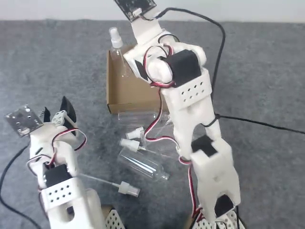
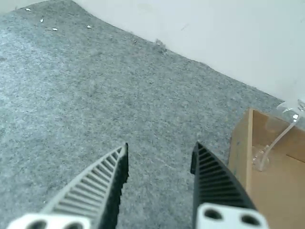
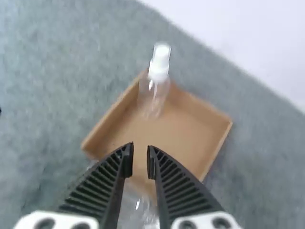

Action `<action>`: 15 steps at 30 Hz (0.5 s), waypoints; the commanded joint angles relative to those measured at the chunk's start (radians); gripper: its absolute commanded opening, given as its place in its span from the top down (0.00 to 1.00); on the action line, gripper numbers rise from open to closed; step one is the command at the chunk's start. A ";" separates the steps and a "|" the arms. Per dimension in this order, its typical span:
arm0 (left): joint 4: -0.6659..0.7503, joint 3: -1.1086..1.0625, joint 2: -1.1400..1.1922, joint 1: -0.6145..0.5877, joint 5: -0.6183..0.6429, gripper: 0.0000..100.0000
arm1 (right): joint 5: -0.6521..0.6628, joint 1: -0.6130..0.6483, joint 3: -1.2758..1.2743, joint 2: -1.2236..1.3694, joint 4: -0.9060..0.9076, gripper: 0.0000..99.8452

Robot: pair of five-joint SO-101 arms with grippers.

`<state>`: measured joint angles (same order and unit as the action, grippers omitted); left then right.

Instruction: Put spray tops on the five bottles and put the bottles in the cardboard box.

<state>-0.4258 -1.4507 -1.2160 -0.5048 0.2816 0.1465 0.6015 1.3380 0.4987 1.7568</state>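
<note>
High view: one clear plastic bottle (image 1: pixel 116 52), capped with a white spray top, stands upright in the upper-left corner of the shallow cardboard box (image 1: pixel 128 93), the right gripper (image 3: pixel 139 149) hanging over the box with ribbed jaws a slit apart and empty. The left gripper (image 2: pixel 159 148) is half open, empty, at lower left above the grey felt-like bench (image 1: pixel 57 62). With loose bottles (image 1: pixel 143 164) and thin-tubed spray tops (image 1: pixel 129 142) lying at centre frame, the step in hand looks like fetching the next pair to join.

Capped bottle (image 1: pixel 117 50) upright in box (image 1: pixel 126 95), loose bottles (image 1: pixel 143 164) alongside
</note>
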 commanded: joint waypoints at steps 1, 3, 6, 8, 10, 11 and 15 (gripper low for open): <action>0.035 0.010 -0.018 -0.003 0.011 0.79 | 0.000 -0.007 -0.186 -0.194 0.041 0.99; 0.035 0.010 -0.018 -0.003 0.011 0.79 | -0.021 -0.010 -0.261 -0.260 0.041 0.99; 0.035 0.010 -0.018 -0.003 0.011 0.79 | -0.104 -0.013 -0.354 -0.344 0.041 0.99; 0.035 0.010 -0.018 -0.003 0.011 0.79 | -0.149 -0.013 -0.417 -0.397 0.041 0.99; 0.035 0.010 -0.018 -0.003 0.011 0.79 | -0.189 -0.013 -0.491 -0.447 0.041 0.99; 0.034 0.010 -0.018 -0.003 0.011 0.79 | -0.204 -0.013 -0.523 -0.472 0.041 0.99; 0.032 0.010 -0.018 -0.003 0.011 0.79 | -0.244 -0.013 -0.637 -0.552 0.038 0.99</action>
<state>-0.4258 -1.4507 -1.2160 -0.5048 0.2816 -0.0683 0.5999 0.7411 0.0476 1.7568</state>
